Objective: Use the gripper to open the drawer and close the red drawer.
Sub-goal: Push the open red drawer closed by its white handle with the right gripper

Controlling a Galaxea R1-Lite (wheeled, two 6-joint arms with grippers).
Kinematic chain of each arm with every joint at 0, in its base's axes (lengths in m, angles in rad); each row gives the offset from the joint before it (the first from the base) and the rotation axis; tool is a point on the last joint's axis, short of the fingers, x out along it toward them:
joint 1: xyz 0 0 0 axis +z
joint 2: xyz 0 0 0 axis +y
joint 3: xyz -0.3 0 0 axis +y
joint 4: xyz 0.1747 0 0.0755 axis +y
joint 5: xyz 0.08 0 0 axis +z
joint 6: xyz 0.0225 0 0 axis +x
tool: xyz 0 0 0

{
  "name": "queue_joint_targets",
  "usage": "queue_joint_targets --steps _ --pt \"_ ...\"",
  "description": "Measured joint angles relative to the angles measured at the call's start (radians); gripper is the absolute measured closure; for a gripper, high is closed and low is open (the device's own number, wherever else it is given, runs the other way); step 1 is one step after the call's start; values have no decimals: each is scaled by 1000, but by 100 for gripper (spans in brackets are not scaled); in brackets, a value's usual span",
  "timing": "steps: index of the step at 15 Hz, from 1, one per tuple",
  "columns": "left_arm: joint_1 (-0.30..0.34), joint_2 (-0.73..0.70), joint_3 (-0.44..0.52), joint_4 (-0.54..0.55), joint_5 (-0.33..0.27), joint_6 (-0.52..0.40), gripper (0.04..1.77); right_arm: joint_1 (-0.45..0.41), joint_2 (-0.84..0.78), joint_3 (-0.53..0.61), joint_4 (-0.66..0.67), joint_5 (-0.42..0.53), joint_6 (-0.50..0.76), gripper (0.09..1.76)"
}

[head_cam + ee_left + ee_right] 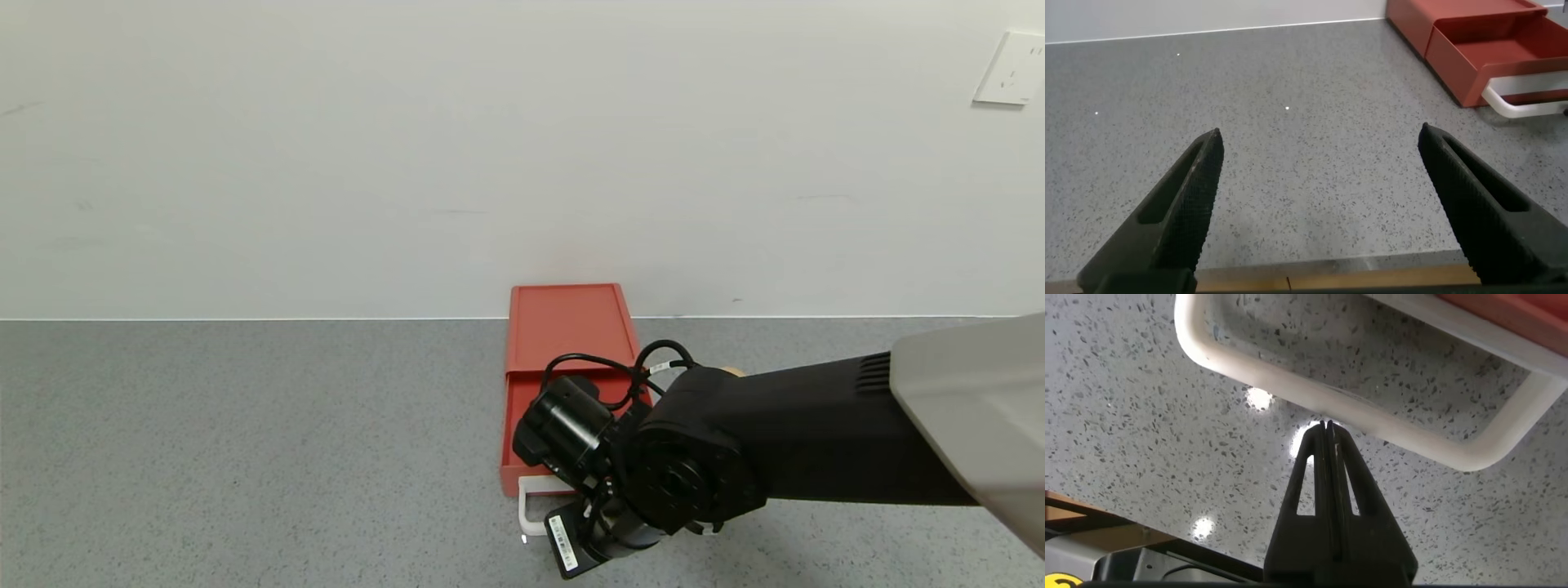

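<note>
The red drawer [567, 327] lies flat on the grey counter against the wall. Its tray [519, 425] is slid part way out toward me, and the white loop handle [529, 500] is at the front. My right gripper [1327, 426] is shut with nothing between its fingers. Its tips are at the outer side of the handle's bar [1388, 425], outside the loop. In the head view the right wrist and camera [571, 425] cover much of the tray. My left gripper [1321, 135] is open and empty, well above the counter, off to the side of the drawer [1486, 49].
The white wall stands right behind the drawer, with a socket [1012, 69] at the far right. A small tan thing [733, 371] peeks out behind the right arm. The counter's near edge [1331, 278] lies under the left gripper.
</note>
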Motion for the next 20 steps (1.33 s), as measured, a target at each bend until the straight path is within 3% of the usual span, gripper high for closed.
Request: queue_joint_targets --steps 8,20 --pt "0 0 0 0 0 0 9 -14 13 -11 -80 -26 -1 173" --pt "0 0 0 0 0 0 9 -50 50 -96 -85 -48 -37 173"
